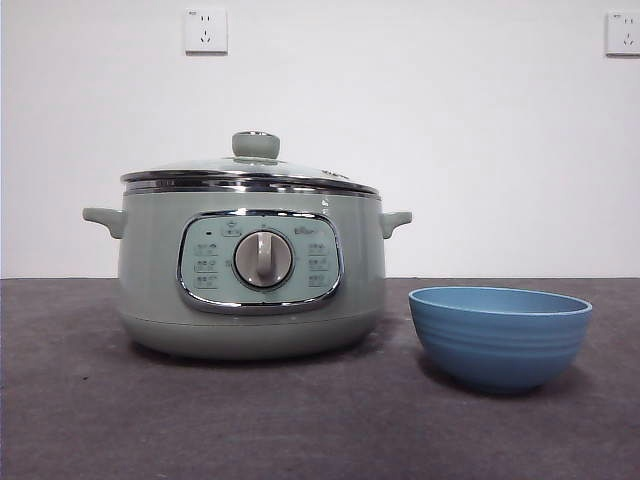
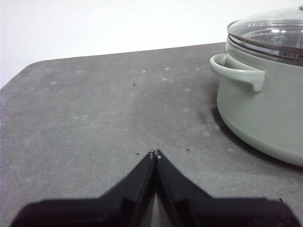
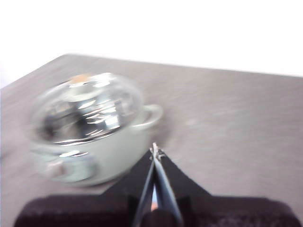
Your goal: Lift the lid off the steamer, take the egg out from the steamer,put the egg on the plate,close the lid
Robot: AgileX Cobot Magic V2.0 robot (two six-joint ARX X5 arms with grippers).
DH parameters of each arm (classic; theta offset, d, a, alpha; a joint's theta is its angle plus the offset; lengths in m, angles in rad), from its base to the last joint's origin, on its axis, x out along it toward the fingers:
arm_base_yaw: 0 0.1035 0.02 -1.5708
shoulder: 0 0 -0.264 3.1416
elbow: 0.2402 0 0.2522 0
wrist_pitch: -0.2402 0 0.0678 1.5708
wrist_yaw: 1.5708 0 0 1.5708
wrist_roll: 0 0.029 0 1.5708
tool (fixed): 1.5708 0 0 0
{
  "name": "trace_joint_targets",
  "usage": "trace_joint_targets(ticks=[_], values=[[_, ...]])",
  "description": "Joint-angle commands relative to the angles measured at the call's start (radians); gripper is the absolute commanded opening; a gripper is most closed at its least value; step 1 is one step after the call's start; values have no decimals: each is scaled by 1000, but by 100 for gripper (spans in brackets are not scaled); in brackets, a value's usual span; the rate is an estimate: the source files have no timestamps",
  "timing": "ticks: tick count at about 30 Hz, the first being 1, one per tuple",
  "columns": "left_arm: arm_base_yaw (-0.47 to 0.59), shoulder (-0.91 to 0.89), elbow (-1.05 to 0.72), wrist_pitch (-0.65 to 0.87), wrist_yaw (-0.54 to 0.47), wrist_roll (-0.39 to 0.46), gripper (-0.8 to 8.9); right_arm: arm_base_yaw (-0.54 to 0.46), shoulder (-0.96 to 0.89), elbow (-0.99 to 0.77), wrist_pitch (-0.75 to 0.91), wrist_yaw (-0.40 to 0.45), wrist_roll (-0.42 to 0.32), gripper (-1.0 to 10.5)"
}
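Note:
The sage-green steamer [image 1: 250, 275] stands on the dark table with its glass lid [image 1: 250, 170] closed on top, green knob [image 1: 256, 145] up. The blue plate [image 1: 500, 335], a deep bowl, stands to its right and looks empty from this height. The egg is hidden. My left gripper [image 2: 155, 153] is shut and empty, above the table beside the steamer's side handle [image 2: 236, 71]. My right gripper [image 3: 155, 150] is shut and empty, high above the table near the steamer [image 3: 90, 137]; that view is blurred. Neither arm shows in the front view.
A white wall with two sockets [image 1: 205, 30] rises behind the table. The dark grey table [image 1: 80, 400] has bare surface to the left of the steamer and in front of both things.

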Motion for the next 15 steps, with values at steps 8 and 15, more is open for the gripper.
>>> trace_joint_targets(ticks=[8,15], values=[[3,-3,-14,3,-1,-10,-3,-84,-308,-570,397,6,47,2],[3,-3,-14,3,-1,-10,-3,-84,-380,-697,415,6,49,2]])
